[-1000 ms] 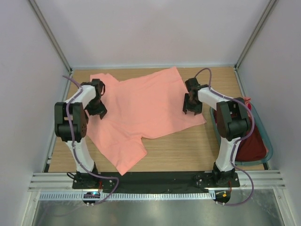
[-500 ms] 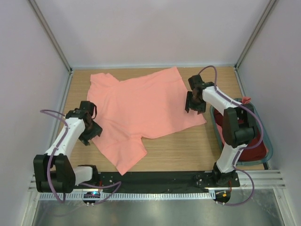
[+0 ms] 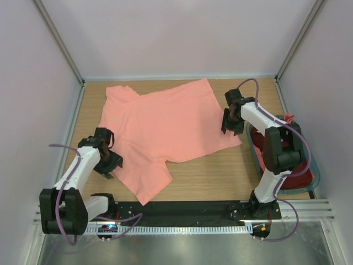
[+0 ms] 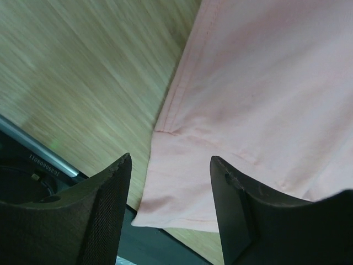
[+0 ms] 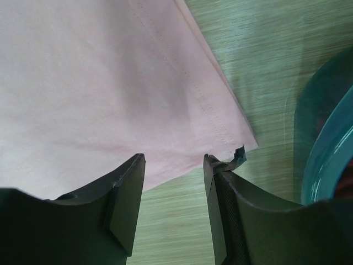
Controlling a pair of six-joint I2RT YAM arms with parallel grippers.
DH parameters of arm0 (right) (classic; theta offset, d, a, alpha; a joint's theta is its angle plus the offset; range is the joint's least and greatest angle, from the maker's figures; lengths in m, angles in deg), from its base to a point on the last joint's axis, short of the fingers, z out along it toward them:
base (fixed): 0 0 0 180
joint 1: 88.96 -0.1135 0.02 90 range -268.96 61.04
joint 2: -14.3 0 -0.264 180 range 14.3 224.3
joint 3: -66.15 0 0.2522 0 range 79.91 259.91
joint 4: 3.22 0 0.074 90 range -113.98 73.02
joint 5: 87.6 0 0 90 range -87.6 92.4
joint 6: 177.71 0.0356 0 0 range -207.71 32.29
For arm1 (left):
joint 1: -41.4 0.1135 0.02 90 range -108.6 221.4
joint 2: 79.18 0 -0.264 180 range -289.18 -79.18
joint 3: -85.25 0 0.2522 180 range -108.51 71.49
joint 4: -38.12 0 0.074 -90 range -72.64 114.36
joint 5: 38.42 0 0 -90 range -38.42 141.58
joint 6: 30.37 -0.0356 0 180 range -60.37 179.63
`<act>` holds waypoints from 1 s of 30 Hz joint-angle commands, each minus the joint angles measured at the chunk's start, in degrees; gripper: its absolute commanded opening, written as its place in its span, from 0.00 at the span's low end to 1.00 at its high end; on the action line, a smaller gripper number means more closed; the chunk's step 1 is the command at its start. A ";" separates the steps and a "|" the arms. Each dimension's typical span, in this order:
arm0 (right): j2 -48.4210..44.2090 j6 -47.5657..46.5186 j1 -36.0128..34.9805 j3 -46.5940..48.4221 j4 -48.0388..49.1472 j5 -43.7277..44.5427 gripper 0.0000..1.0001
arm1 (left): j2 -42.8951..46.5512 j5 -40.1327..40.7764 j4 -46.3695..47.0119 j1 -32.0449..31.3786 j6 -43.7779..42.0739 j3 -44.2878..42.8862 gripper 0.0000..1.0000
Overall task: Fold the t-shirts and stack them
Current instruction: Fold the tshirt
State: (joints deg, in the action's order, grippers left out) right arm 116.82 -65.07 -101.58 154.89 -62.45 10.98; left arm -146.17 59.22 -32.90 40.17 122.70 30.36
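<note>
A salmon-pink t-shirt (image 3: 165,124) lies spread flat across the wooden table. My left gripper (image 3: 110,164) hovers open at the shirt's near-left edge. In the left wrist view the stitched hem (image 4: 182,94) and a corner of the cloth lie between its fingers (image 4: 105,204), ungripped. My right gripper (image 3: 232,122) stands open over the shirt's right corner. In the right wrist view that corner (image 5: 231,127) sits just beyond the open gripper (image 5: 174,160). A dark maroon t-shirt (image 3: 295,174) lies bunched in the basket.
The grey-teal basket (image 3: 315,165) stands at the right table edge, its rim (image 5: 325,143) close beside the right gripper. A bit of pink cloth (image 3: 288,117) shows at its far rim. White walls enclose the table; a black strip (image 3: 182,208) runs along the near edge.
The left arm has swung from the shirt's upper left down to its near-left edge, its jaws narrowing. The right gripper has risen a little over the shirt.
</note>
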 commanded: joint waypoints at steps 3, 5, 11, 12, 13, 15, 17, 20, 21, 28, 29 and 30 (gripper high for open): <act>-2.24 -0.31 -0.12 0.78 0.82 -1.11 0.53 | 3.09 -1.13 -1.91 -4.90 4.51 2.44 0.62; -2.15 -0.40 -0.12 0.78 0.82 -1.20 0.53 | 2.82 -2.27 -0.93 -6.84 6.00 3.94 0.62; -1.27 -0.66 -0.03 2.10 0.30 -0.84 0.53 | 0.28 -1.23 0.74 -13.44 10.85 5.09 0.58; -1.18 -0.66 -0.12 2.19 0.12 -1.02 0.53 | 0.10 -0.79 0.91 -13.44 10.85 5.09 0.57; -1.44 -0.75 -0.03 2.27 0.12 -1.19 0.53 | 0.10 -0.70 1.18 -13.36 10.76 5.18 0.56; -1.71 -0.75 -0.12 2.19 0.12 -1.20 0.53 | 0.10 -0.96 1.09 -13.44 11.20 5.70 0.54; -1.80 -0.92 -0.12 2.10 -0.05 -0.76 0.53 | 0.27 -1.48 1.62 -13.62 12.08 6.49 0.53; -1.71 -1.10 -0.12 2.10 -0.14 -0.76 0.52 | 0.36 -1.40 1.71 -14.32 13.04 7.46 0.51; -1.62 -0.93 -0.03 2.10 -0.14 -0.84 0.52 | -0.08 -1.05 1.88 -14.76 13.13 7.55 0.51; -1.01 -1.36 -0.03 2.01 -0.14 0.03 0.52 | -4.20 -0.52 3.73 -15.11 12.52 6.50 0.49; -1.01 -1.36 -0.03 2.01 -0.23 0.30 0.52 | -4.47 -0.43 3.90 -15.20 12.43 6.32 0.49; -0.92 -1.45 -0.03 2.10 -0.40 0.65 0.52 | -4.74 -0.26 3.99 -15.29 11.99 6.06 0.46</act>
State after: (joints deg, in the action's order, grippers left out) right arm 116.78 -65.49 -101.58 155.04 -62.50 10.28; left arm -150.19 57.34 -30.32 25.28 134.26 37.71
